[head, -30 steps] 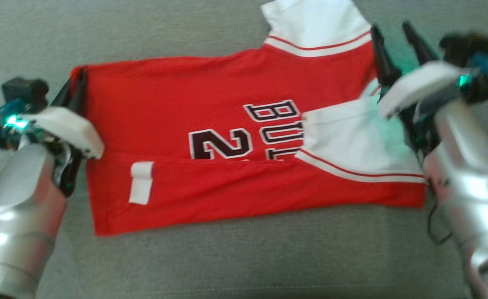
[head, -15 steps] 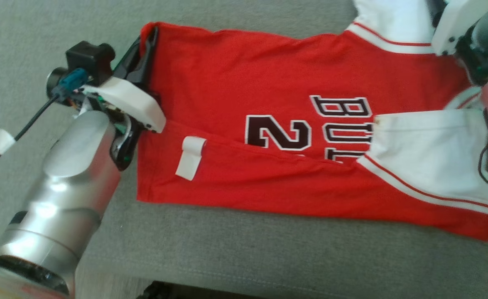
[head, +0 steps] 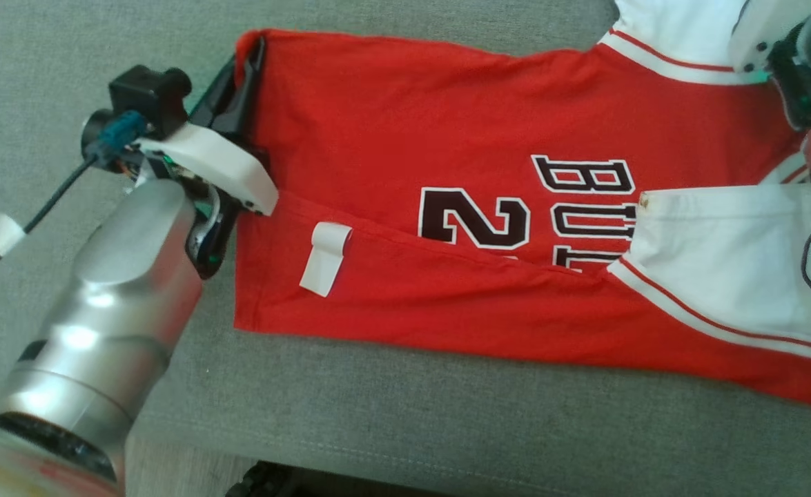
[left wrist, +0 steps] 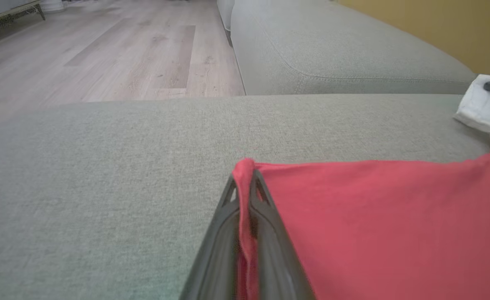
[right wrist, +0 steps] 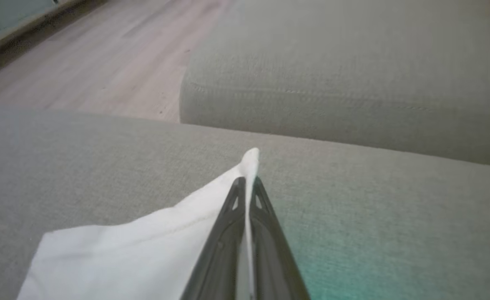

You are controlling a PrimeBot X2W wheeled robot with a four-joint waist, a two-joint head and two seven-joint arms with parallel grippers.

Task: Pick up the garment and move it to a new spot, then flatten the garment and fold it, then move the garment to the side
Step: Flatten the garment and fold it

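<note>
The garment [head: 405, 131] is a red jersey with white sleeves and dark lettering, spread on a grey sofa cushion [head: 446, 414], its near long edge folded over the middle. My left gripper [head: 248, 50] is shut on the jersey's far left red corner [left wrist: 245, 166]; in the left wrist view the red cloth runs between its fingers [left wrist: 265, 216]. My right gripper [right wrist: 247, 183] is shut on the tip of the far white sleeve [right wrist: 144, 246], pinched between its dark fingers [right wrist: 228, 225]. In the head view the right arm's wrist [head: 792, 62] sits at the top right corner, over that sleeve [head: 674, 27].
A white label [head: 326, 257] is stuck on the folded-over red flap. A second grey cushion [left wrist: 332, 54] lies beyond the one under the jersey, with wooden floor [left wrist: 103, 50] to its left. The cushion's front edge [head: 350, 459] runs along the bottom of the head view.
The head camera has swung, shifting the whole picture right and up. The right gripper, open beside the far sleeve a second ago, has shut on its tip. The left gripper keeps its grip.
</note>
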